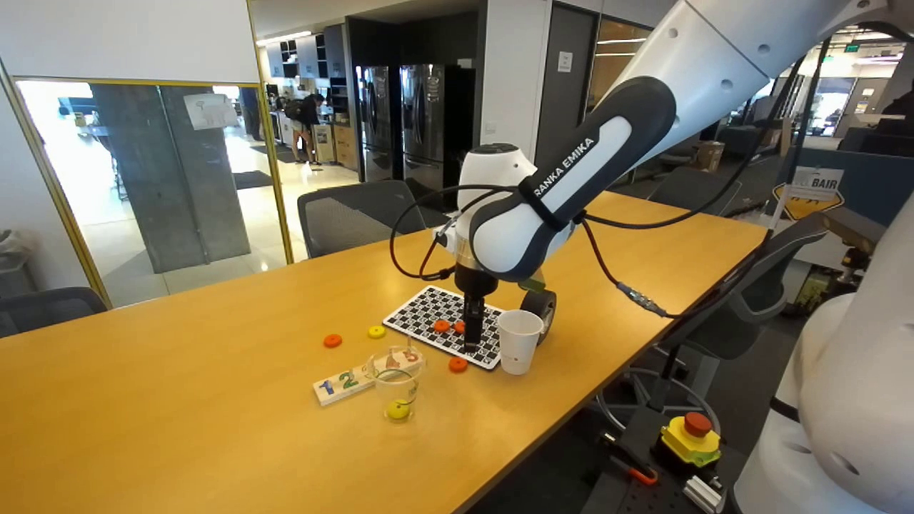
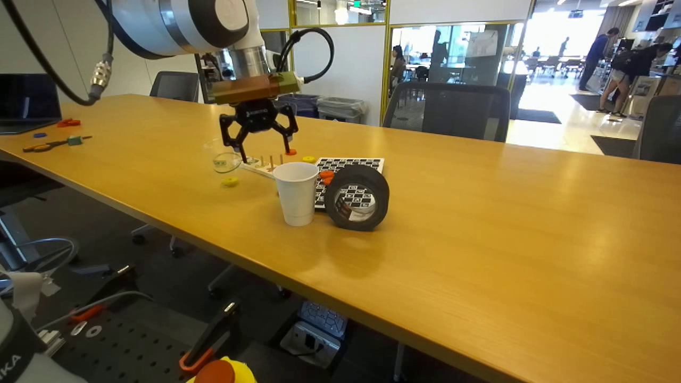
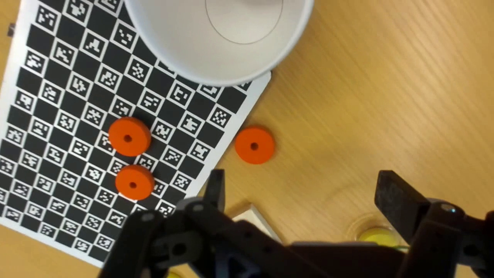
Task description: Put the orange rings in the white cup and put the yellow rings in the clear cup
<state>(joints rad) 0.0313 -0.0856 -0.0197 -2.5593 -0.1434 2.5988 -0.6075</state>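
Note:
The white cup [image 1: 518, 337] stands upright at a corner of the checkered mat, and the wrist view looks into its white inside [image 3: 231, 61]. Two orange rings [image 3: 136, 130] lie on the mat. Another orange ring [image 3: 264, 150] rests on the table just off the mat's edge, and one more orange ring [image 1: 332, 340] sits farther off beside a yellow ring [image 1: 376, 332]. A yellow ring [image 1: 398, 410] shows inside the upright clear cup [image 1: 389, 391]. Above the table my gripper [image 3: 300, 179] is open, with nothing between its fingers; the orange ring off the mat lies just ahead of them.
A black tape roll [image 2: 363, 173] stands on edge close to the white cup. The checkered mat [image 1: 418, 307] lies under part of the scene. A numbered board with pegs [image 1: 335, 387] runs behind the clear cup. A laptop [image 2: 26, 101] and pliers [image 2: 45, 146] are farther along the table.

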